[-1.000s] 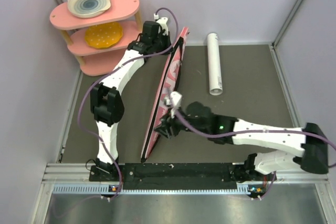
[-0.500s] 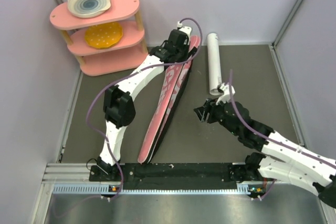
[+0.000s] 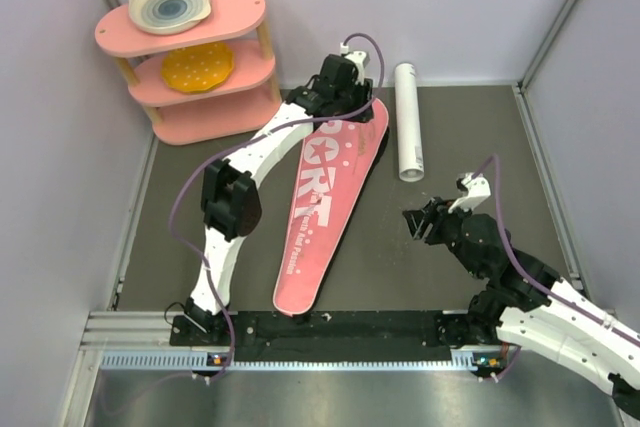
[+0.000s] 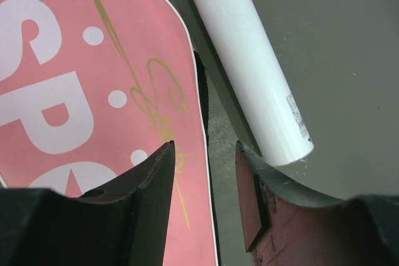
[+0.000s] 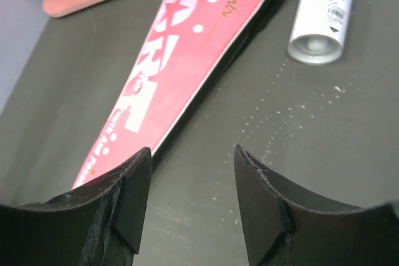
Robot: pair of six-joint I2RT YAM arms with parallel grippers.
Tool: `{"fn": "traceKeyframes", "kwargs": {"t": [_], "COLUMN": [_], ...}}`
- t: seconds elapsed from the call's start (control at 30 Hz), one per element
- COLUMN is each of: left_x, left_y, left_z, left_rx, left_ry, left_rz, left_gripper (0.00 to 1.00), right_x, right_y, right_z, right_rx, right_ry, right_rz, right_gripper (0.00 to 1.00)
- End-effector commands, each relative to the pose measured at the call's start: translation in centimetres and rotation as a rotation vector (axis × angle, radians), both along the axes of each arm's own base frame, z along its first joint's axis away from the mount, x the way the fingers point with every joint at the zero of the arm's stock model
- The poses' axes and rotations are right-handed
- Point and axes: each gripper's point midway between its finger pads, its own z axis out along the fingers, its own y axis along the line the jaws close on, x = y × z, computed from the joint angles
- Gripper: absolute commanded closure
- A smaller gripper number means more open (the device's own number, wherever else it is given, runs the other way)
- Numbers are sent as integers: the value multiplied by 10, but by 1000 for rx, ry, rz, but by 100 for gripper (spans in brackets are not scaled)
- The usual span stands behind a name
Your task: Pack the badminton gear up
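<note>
1. The pink bag (image 3: 325,197) stood on its edge a moment ago. Now it has been laid flat on the table (image 3: 480,147), with "SPORT" facing up.
2. Its wide end is just beside the white tube (image 3: 408,119).
3. The left gripper (image 4: 204,154) is held over that wide end. Its jaws are partly apart and nothing is caught between them.
4. The right gripper (image 5: 192,160) has been pulled back to the right, away from the bag. Its jaws are apart and nothing is held.
5. The pink shelf (image 3: 180,37) is seen in the far left corner.

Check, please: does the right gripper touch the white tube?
Apart. In the top view, bare table lies between the right gripper and the near end of the white tube; the right wrist view shows the same gap.
</note>
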Motion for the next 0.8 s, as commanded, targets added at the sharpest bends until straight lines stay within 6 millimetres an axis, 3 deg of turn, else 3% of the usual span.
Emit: {"fn": "traceKeyframes", "kwargs": {"t": [0.0,0.03,0.07,0.1,0.13,0.17,0.2,0.23,0.27,0.3,0.33,0.37,0.4,0.43,0.47,0.5,0.53,0.57,0.6,0.63,0.7,0.73,0.77], "left_x": [-31,-38,-44,-58,-66,-74,-92,-100,-107,-129,-138,-147,-171,-178,-187,-208,-214,-222,-238,-243,-262,-265,-277], "left_y": [10,10,15,22,21,28,38,43,49,61,68,73,86,91,97,110,114,120,132,136,152,156,165], "left_z": [103,112,107,135,149,140,170,179,175,207,214,208,233,216,222,241,229,231,246,236,248,243,252], "left_rx": [-152,-172,-168,-206,-248,-253,-296,-323,-345,-385,-400,-416,-438,-427,-436,-444,-433,-432,-437,-430,-435,-430,-440], "left_ry": [-116,-128,-114,-156,-186,-166,-218,-241,-256,-337,-372,-401,-486,-477,-520,-604,-601,-630,-706,-708,-781,-789,-832], "left_rz": [-56,-73,-78,-97,-135,-149,-168,-178,-202,-219,-234,-259,-280,-281,-286,-296,-291,-290,-283,-275,-247,-239,-228], "left_gripper": [52,51,51,51,51,51,51,50,50,50,50,50,49,48,48,48,47,47,47,46,45,45,45], "right_x": [4,5,5,5,5,3,3,1,-2,-4,-6,-8,-14,-16,-20,-26,-28,-33,-39,-42,-51,-57,-62], "right_y": [-20,-21,-23,-26,-30,-33,-39,-43,-48,-54,-60,-64,-71,-77,-83,-92,-98,-104,-112,-118,-124,-130,-135], "right_z": [5,8,11,18,22,29,39,42,51,61,66,72,85,89,99,108,113,122,130,134,146,154,163], "right_rx": [-39,-42,-46,-49,-64,-62,-56,-80,-65,-59,-74,-71,-46,-55,-41,-16,-22,-5,19,26,56,69,90], "right_ry": [6,1,-9,-22,-37,-54,-75,-89,-115,-137,-155,-173,-208,-227,-251,-283,-306,-331,-358,-379,-418,-456,-478], "right_rz": [-92,-98,-101,-107,-110,-115,-128,-128,-130,-138,-140,-140,-144,-148,-156,-162,-165,-170,-178,-182,-167,-161,-160], "right_gripper": [45,45,45,45,45,45,45,45,44,44,44,43,43,42,39,37,36,33,29,26,13,2,1]}}
